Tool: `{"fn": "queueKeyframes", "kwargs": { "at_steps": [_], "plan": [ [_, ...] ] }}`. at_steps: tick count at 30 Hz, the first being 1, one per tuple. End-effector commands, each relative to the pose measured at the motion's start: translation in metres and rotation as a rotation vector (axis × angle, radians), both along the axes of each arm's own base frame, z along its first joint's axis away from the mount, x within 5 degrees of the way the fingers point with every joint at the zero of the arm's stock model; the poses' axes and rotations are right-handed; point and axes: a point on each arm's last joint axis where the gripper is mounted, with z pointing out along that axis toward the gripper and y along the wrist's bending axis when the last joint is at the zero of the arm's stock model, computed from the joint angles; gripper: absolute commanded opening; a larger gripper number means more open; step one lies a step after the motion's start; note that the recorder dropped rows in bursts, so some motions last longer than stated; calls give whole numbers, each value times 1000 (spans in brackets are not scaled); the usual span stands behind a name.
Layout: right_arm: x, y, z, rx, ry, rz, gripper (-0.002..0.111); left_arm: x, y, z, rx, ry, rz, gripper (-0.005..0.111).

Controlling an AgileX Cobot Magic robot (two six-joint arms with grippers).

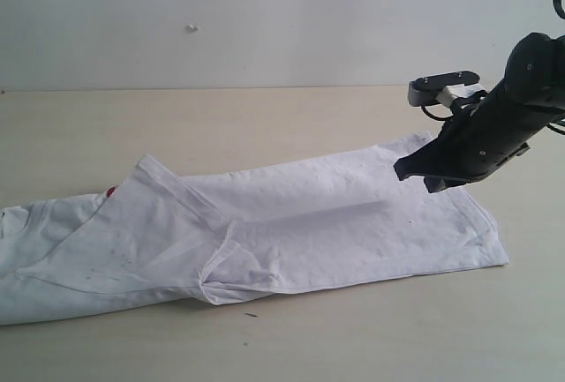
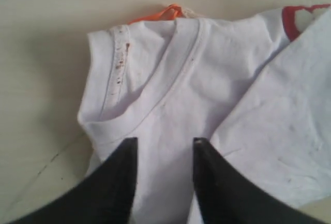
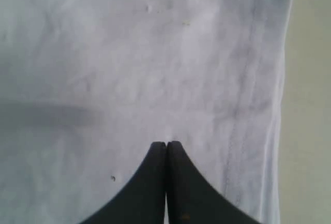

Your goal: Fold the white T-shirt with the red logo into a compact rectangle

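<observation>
The white T-shirt [image 1: 309, 223] lies folded lengthwise into a long strip across the table. Only a sliver of the red logo [image 1: 111, 191] peeks out from under a folded flap; the left wrist view shows a corner of the red logo [image 2: 297, 19]. In that same view my left gripper [image 2: 165, 144] is open just over the ribbed collar [image 2: 155, 105], with the orange neck tag [image 2: 165, 13] beyond it. This gripper is out of the exterior view. My right gripper [image 1: 413, 170] hovers over the shirt's hem end, and its fingers [image 3: 166, 144] are shut with nothing between them.
The beige table [image 1: 265, 117] runs back to a pale wall. Small reddish-brown stains [image 2: 121, 61] mark the collar. A dark speck [image 1: 252, 315] lies on the table in front of the shirt. The shirt's hem edge [image 3: 279, 105] borders bare table.
</observation>
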Motion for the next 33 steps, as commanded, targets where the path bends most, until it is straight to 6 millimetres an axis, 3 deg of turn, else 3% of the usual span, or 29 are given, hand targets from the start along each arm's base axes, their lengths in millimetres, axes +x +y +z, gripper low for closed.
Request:
{"fn": "queueKeyframes", "kwargs": {
  "at_steps": [1, 7, 19, 33],
  "plan": [
    [1, 0, 4, -1, -13, 4, 0, 4, 1, -20, -43, 45, 34, 63],
    [1, 0, 4, 0, -12, 4, 0, 12, -1, -46, -137, 86, 119, 69],
    [2, 0, 4, -3, -16, 6, 0, 17, 11, -47, 1, 48, 78, 69],
    [2, 0, 4, -6, -17, 12, 0, 8, 0, -60, -39, 125, 13, 69]
  ]
}}
